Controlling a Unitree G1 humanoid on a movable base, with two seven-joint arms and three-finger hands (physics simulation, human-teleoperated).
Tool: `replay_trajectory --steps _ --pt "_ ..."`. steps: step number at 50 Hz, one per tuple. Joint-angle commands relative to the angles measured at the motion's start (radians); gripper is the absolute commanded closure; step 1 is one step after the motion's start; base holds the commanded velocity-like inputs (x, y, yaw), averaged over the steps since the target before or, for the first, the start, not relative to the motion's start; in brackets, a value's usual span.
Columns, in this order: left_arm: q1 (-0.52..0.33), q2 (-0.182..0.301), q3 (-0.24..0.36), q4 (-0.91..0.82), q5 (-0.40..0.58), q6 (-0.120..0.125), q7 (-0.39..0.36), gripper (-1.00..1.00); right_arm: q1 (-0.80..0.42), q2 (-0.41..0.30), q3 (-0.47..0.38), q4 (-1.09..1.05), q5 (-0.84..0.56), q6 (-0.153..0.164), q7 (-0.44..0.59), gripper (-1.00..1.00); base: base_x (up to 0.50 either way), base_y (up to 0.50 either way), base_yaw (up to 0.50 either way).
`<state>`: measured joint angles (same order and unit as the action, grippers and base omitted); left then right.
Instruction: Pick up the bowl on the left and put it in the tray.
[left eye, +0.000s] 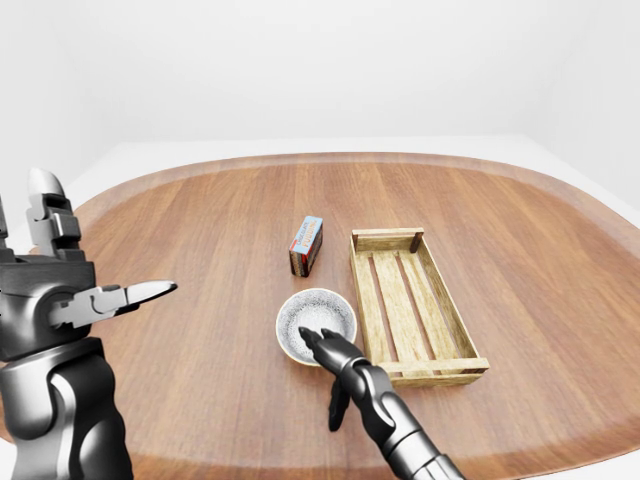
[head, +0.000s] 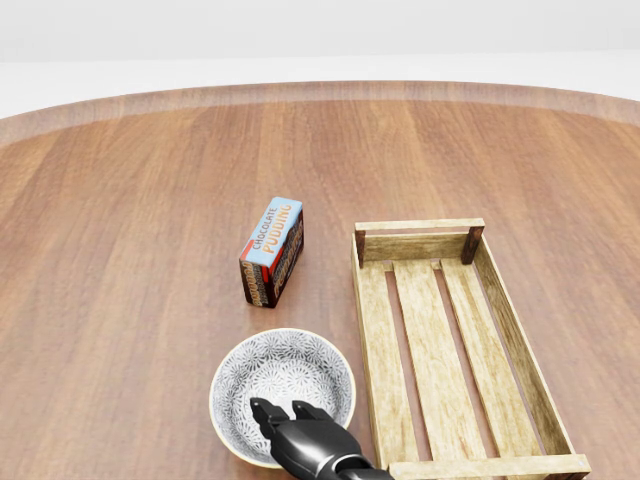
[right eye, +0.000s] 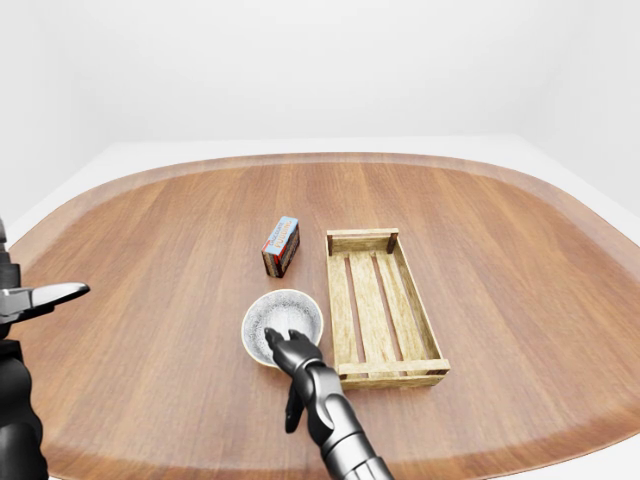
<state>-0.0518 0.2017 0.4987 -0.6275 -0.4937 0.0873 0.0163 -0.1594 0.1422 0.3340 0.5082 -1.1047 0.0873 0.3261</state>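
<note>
At the bottom centre of the left-eye view, the right hand (left eye: 340, 358) stood open, with two fingers over the near rim of the bowl (left eye: 316, 320) and the thumb hanging clear below. It gripped nothing. The bowl lay directly beyond the fingertips. The tray (left eye: 435, 368) sat just to the hand's right, its long axis running away from the hand. The left hand (left eye: 95, 300) was raised well to the left, open and empty, so the right was judged much the nearer.

In the head view, the fingertips (head: 263, 410) overlay the bowl's inner wall. The bowl was round and shallow, apparently ceramic, grey-patterned inside with a pale rim. The tray was rough slatted wood with low walls.

In the right-eye view, a cardboard pudding box (right eye: 281, 246) stood beyond the bowl on the smooth wood-grain bench (right eye: 150, 230), apart from both.
</note>
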Motion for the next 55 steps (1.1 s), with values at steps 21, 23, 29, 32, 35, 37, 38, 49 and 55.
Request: replay_trajectory --steps 21,23,29,32,35,37,38,49,55 --pt "0.000 -0.007 -0.016 0.005 0.024 0.000 -0.006 -1.00 0.022 0.015 0.022 0.048 -0.011 0.000 -0.019 1.00 0.00 0.00 0.00" --pt "0.002 -0.008 -0.015 0.003 0.027 0.000 -0.007 -1.00 0.029 0.018 0.029 0.054 -0.010 0.000 -0.024 1.00 0.00 0.00 0.00" --pt "0.001 -0.008 -0.015 0.011 0.031 0.000 -0.009 -1.00 0.041 0.017 0.037 0.049 -0.010 0.000 -0.024 1.00 0.00 0.00 0.00" --pt "0.002 -0.010 -0.018 0.008 0.035 0.000 -0.007 -1.00 0.042 0.015 0.036 0.046 -0.007 0.000 -0.023 1.00 0.00 0.00 0.00" --pt "0.005 -0.012 -0.023 0.007 0.040 0.000 -0.009 -1.00 0.040 0.014 0.034 0.051 -0.005 0.000 -0.028 1.00 0.00 0.00 0.00" --pt "0.006 -0.015 -0.025 0.006 0.042 0.000 -0.011 -1.00 0.038 0.013 0.032 0.059 -0.003 0.000 -0.031 1.00 0.00 0.00 0.00" --pt "0.007 -0.015 -0.024 0.001 0.043 0.000 -0.011 -1.00 0.039 0.013 0.031 0.056 -0.003 0.000 -0.030 1.00 0.00 0.00 0.00" --pt "0.009 -0.024 -0.033 -0.006 0.054 0.000 -0.016 -1.00 0.049 0.012 0.050 -0.058 -0.040 0.000 0.047 1.00 0.00 0.00 0.00" --pt "0.005 -0.023 -0.032 -0.006 0.053 0.000 -0.015 -1.00 0.049 0.018 0.064 -0.175 -0.067 0.000 0.121 1.00 0.00 0.00 0.00"
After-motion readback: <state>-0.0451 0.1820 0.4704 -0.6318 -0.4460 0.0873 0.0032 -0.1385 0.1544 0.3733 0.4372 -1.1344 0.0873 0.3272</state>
